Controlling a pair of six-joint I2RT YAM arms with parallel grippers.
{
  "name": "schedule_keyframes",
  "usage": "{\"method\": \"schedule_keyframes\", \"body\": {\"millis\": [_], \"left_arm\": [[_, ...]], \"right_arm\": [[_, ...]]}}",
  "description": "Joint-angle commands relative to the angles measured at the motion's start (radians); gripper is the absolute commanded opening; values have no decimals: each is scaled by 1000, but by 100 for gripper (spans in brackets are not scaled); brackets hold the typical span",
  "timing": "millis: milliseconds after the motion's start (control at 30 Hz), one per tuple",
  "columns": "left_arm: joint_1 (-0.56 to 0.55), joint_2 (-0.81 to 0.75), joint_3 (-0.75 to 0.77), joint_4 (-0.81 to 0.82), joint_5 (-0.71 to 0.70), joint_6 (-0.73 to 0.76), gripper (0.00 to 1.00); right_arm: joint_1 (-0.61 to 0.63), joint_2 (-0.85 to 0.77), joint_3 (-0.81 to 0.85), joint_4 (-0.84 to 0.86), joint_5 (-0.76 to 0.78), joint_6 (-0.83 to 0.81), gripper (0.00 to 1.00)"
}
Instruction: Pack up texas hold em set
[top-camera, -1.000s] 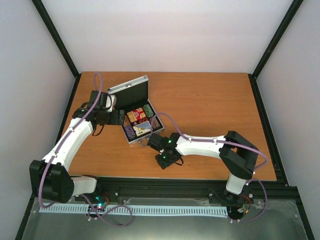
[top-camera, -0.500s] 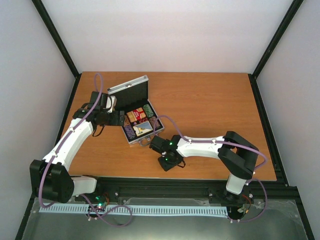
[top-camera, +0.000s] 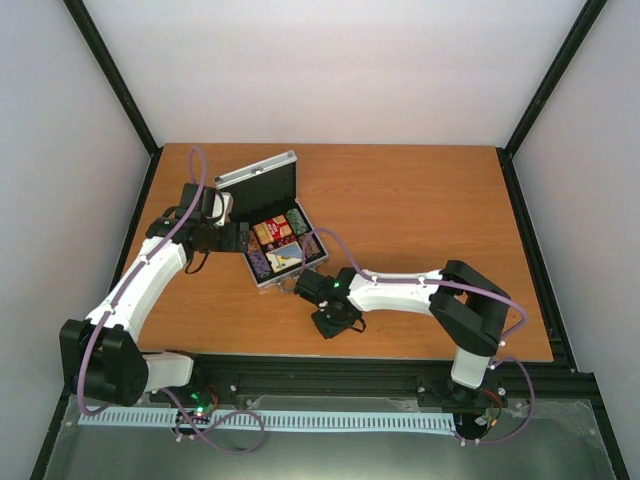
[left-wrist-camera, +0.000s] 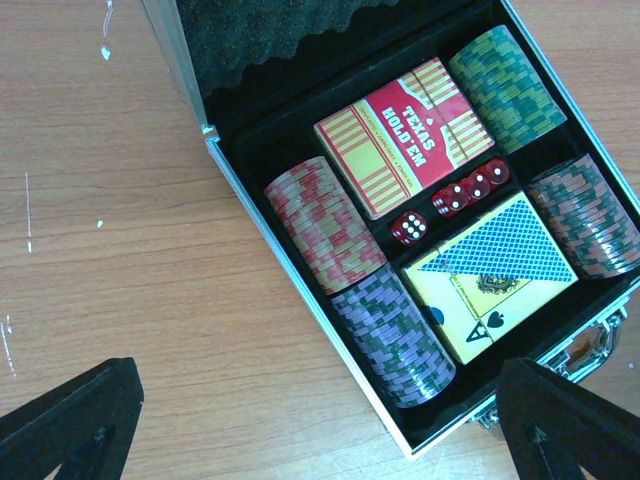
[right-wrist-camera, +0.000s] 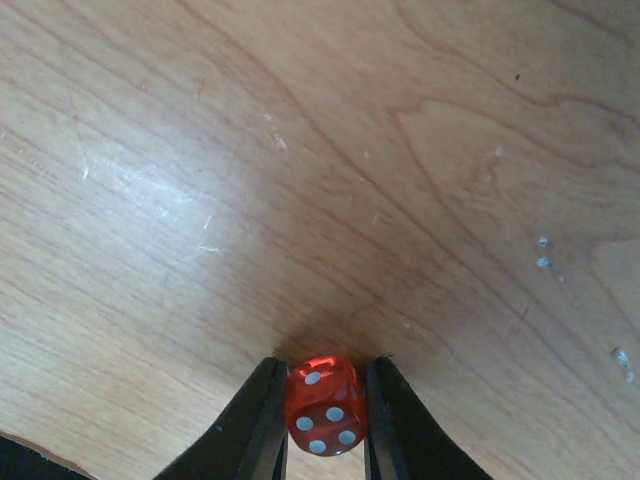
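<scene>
The silver briefcase (top-camera: 280, 240) lies open at the table's left, lid (top-camera: 262, 181) raised. In the left wrist view its black tray (left-wrist-camera: 290, 272) holds four chip stacks: red (left-wrist-camera: 322, 228), purple (left-wrist-camera: 392, 335), green (left-wrist-camera: 505, 85) and brown-red (left-wrist-camera: 590, 215). It also holds a red deck (left-wrist-camera: 405, 135), a blue-yellow deck (left-wrist-camera: 490, 270) and several red dice (left-wrist-camera: 450, 200). My left gripper (left-wrist-camera: 320, 430) is open and empty, hovering by the case's left side (top-camera: 236, 238). My right gripper (right-wrist-camera: 325, 410) is shut on one red die (right-wrist-camera: 325, 403) just above the table, close to the case's front corner (top-camera: 303, 287).
Bare wooden table (top-camera: 420, 220) stretches right of the case. The black frame rail (top-camera: 350, 362) runs along the near edge, and white walls enclose the back and sides.
My right wrist shifted slightly right and nearer, then back toward the case's front corner. The left arm and the case have not moved.
</scene>
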Motion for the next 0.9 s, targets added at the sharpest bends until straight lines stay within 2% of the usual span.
{"method": "schedule_keyframes", "body": {"millis": [0,167,300,600,867], "left_arm": [[7,-22,-3,22,6,11,100],[7,-20,4,24,10,11,100],[6,-19,10,22,16,7,100],[7,-18,28,18,28,-9,100],[7,-1,57,8,26,-4,100]], "right_arm": [[5,17,43,-37,27,5,9],[-9,42,208,-90,96,-20,9],[-74,119,384,-81,120,-53,9],[-234,428,797,6,-8,-126,5],[-257,616,1067,6,-135,-150,6]]}}
